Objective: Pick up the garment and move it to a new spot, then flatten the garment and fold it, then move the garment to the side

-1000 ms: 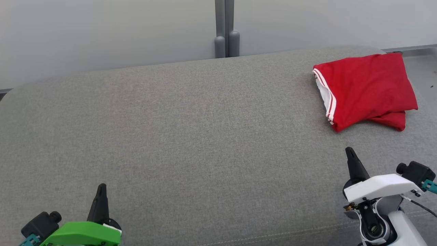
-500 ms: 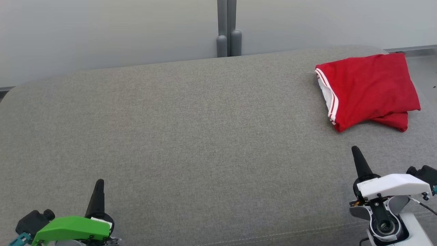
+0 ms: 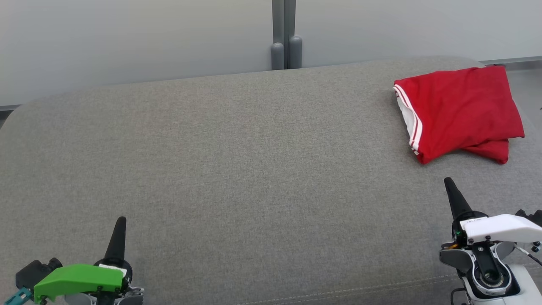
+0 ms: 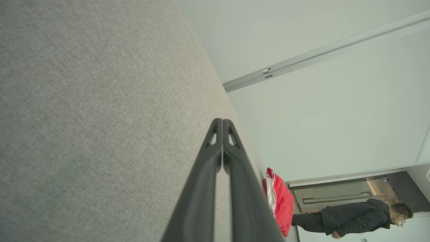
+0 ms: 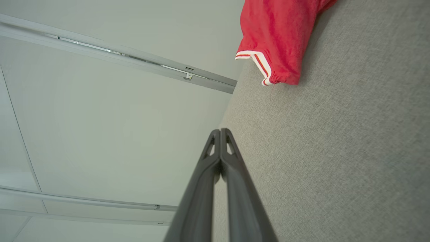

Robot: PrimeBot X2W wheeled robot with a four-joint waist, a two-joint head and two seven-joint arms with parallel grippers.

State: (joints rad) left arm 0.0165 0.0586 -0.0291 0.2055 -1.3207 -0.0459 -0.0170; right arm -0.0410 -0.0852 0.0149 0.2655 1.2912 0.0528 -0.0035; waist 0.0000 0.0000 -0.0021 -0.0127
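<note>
The garment is red with white striped trim and lies folded at the far right of the grey cushioned surface. It also appears in the left wrist view as the garment and in the right wrist view as the garment. My right gripper stands shut and empty a short way in front of it, with its fingers pressed together. My left gripper is shut and empty at the lower left, far from the cloth, its tips closed.
A pale wall with a grey post runs behind the surface. The cushion's far edge and right edge lie close to the garment. A person in dark clothes stands beyond the garment in the left wrist view.
Both grippers have moved outward and slightly forward in the head view, the right one sliding rightward. The whole picture has shifted slightly right. The garment lies as before.
</note>
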